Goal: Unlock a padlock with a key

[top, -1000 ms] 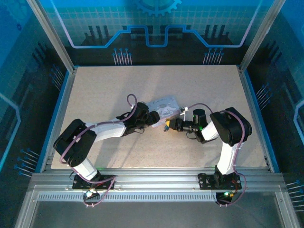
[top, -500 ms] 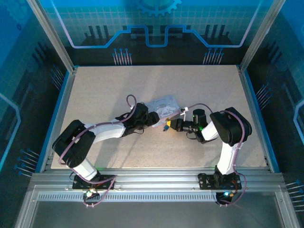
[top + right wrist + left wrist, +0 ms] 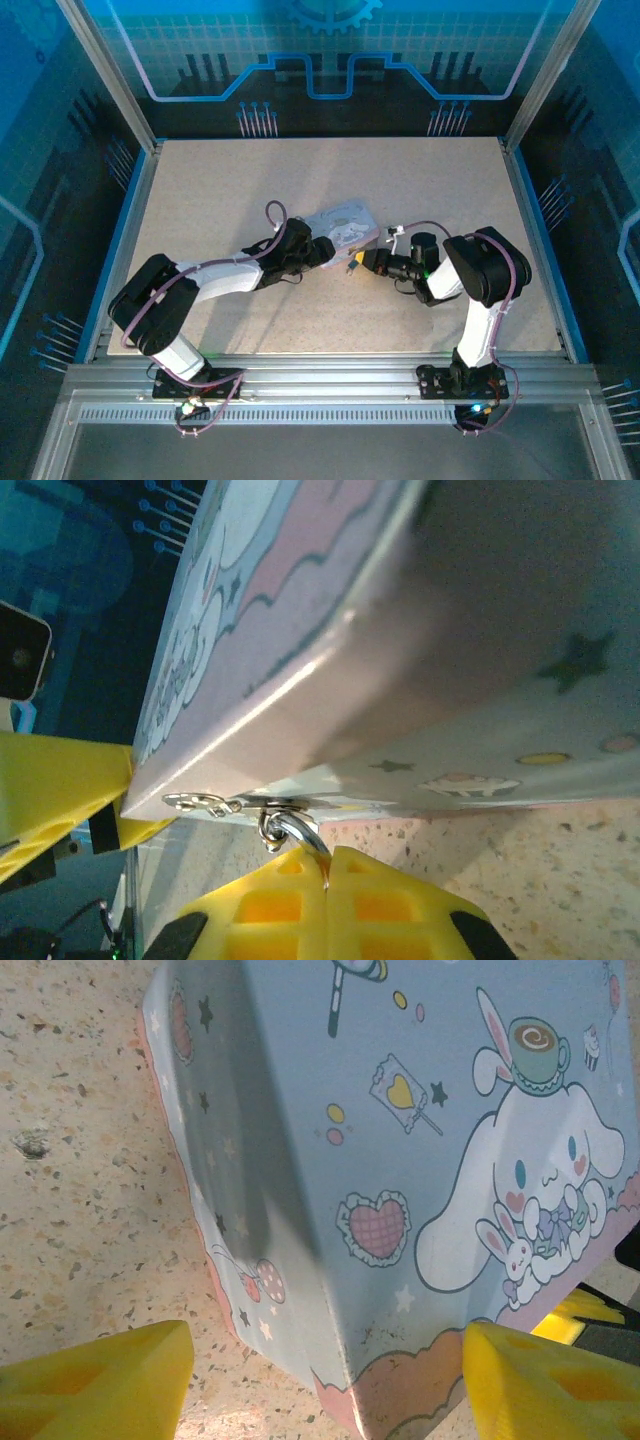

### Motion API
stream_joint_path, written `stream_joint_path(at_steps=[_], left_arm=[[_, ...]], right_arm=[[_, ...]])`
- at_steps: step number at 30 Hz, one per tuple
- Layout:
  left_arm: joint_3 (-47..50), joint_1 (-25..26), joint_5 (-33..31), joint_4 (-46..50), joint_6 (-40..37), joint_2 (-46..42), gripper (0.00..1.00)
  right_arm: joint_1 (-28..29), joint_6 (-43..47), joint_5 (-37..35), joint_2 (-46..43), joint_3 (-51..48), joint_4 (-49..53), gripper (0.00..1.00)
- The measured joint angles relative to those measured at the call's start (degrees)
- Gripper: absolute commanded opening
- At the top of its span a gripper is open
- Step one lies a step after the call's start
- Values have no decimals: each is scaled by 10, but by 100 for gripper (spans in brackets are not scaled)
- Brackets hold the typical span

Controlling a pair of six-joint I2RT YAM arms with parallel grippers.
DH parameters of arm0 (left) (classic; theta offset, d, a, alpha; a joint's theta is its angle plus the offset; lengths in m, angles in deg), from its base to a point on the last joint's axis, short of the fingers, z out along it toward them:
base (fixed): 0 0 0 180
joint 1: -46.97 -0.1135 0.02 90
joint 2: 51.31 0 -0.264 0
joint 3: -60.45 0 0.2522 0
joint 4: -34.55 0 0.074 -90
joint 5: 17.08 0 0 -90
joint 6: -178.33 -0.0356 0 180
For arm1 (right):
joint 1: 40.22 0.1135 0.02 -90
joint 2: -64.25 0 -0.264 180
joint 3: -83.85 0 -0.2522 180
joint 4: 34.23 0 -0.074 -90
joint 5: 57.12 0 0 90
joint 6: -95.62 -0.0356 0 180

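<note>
The right tool (image 3: 328,852) is seen pressed shut, its two yellow fingers (image 3: 260,910) closed flat against each other with a silvery curved piece of metal pinched at their tips. That piece is taken to be the shackle of the padlock (image 3: 290,830). It is hooked through a small silvery clasp (image 3: 195,802) on the lower edge of the tin (image 3: 330,610), and the rest of the padlock is seen from above just beyond the fingertips. From above, the right tool (image 3: 356,262) is found just beside the tin (image 3: 345,220), at the corner turned toward the arms.

The left tool (image 3: 322,250) is placed on the other side of that same corner, close against the tin's edge. In its own camera the left tool (image 3: 328,1350) is shown spread wide, with one yellow finger (image 3: 100,1380) off either side of the tin's corner. Whether either finger touches the tin (image 3: 400,1160) cannot be told. One of those fingers (image 3: 50,780) is also caught by the right wrist camera, just beyond the clasp.

The tin is laid on the speckled surface (image 3: 70,1160) with its printed lid up, and a white cartoon rabbit and hearts on pale blue and pink are visible. The two tools are set near each other, with the tin's corner between them.
</note>
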Motion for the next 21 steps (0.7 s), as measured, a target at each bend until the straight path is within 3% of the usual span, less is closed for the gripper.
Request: stream_joint_path(at_steps=[14, 21], left_arm=[[13, 3, -2, 17, -2, -22, 82], [19, -5, -27, 52, -29, -90, 90]], right_arm=[[-16, -42, -50, -40, -29, -4, 0], [-22, 30, -75, -183, -42, 142, 0]])
